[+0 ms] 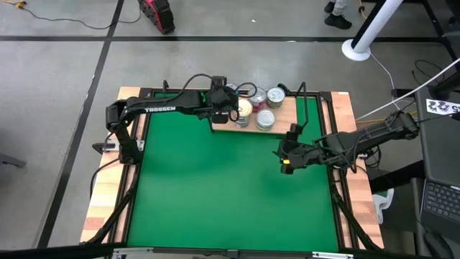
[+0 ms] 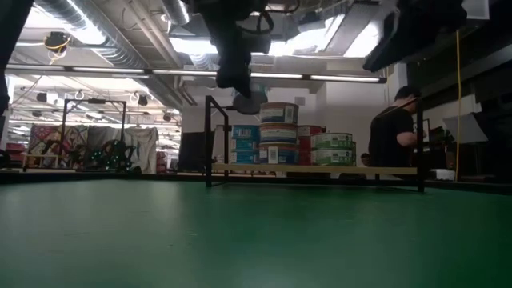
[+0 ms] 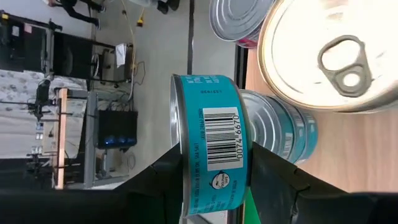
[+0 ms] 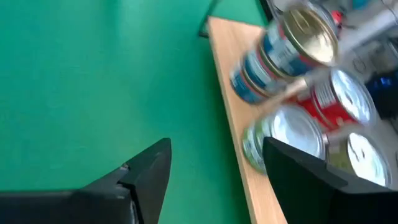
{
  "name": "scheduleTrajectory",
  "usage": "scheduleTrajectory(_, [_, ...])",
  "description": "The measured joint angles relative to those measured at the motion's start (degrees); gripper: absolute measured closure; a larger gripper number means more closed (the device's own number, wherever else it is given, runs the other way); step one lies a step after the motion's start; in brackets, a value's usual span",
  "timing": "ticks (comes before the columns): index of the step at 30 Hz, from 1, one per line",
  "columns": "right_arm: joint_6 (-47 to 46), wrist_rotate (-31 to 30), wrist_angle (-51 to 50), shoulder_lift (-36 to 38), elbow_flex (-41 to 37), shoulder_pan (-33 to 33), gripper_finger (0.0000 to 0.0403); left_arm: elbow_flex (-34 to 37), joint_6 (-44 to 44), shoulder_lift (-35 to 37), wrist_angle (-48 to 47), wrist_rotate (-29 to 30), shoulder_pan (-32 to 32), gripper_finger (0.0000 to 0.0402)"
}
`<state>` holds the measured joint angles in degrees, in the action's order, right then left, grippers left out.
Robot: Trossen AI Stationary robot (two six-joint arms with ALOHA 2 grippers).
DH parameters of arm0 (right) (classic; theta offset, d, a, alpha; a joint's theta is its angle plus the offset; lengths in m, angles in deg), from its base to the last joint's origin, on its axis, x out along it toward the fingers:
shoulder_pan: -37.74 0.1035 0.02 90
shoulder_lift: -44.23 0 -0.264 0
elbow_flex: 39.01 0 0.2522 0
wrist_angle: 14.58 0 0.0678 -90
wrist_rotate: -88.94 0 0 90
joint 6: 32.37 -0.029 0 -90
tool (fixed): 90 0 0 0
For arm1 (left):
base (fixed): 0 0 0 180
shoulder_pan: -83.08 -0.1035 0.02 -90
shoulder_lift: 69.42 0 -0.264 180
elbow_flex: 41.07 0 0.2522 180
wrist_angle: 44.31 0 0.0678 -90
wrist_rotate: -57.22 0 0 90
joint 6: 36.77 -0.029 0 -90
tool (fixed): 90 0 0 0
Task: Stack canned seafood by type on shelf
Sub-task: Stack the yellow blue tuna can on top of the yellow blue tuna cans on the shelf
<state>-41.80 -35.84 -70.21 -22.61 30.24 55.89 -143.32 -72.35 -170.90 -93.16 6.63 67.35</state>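
My left gripper [image 1: 226,102] is shut on a teal-labelled tin [image 3: 211,137] over the left end of the shelf [image 1: 289,115]. The shelf is a light-wood board with black wire rails. Stacks of canned seafood stand on it: teal tins [image 2: 244,144], a taller stack [image 2: 278,132], red tins [image 2: 309,149] and green tins [image 2: 332,149]. The held tin [image 2: 250,102] hangs just above the left stacks. My right gripper [image 4: 214,155] stands open and empty over the green mat [image 1: 230,194], near the shelf's front edge. My left gripper pinches the teal tin between its two fingers. One finger [image 3: 155,183] lies on one flat end and the other on the opposite flat end. The fingers meet the tin at the rim [image 3: 180,168] nearest the wrist, and the barcode side [image 3: 219,140] faces the wrist camera. The tin is lifted clear of the stacks and looks tilted in the low view.
Black wire rails [image 2: 210,140] rise at the shelf's ends. Pale wooden planks [image 1: 352,137] edge the mat. A person [image 2: 392,136] stands beyond the table's far side. The mat in front of the shelf is bare green.
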Motion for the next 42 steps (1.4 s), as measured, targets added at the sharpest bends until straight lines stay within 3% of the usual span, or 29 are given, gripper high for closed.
scheduleTrajectory(14, [-8.45, -1.43, 2.06, 6.81, -10.92, -0.15, 0.0150, -0.02, -2.74, -2.48, 2.25, -0.72, -3.76, 0.0257])
scheduleTrajectory(36, [-8.77, -1.65, 2.00, 6.79, -11.67, -0.15, 0.0150, 0.02, -5.05, -3.38, 2.75, -5.11, -4.42, 0.0255])
scheduleTrajectory(42, [-8.77, -1.65, 2.00, 6.79, -11.67, -0.17, 0.0150, -0.02, -5.05, -3.38, 2.78, -4.99, -4.49, 0.0220])
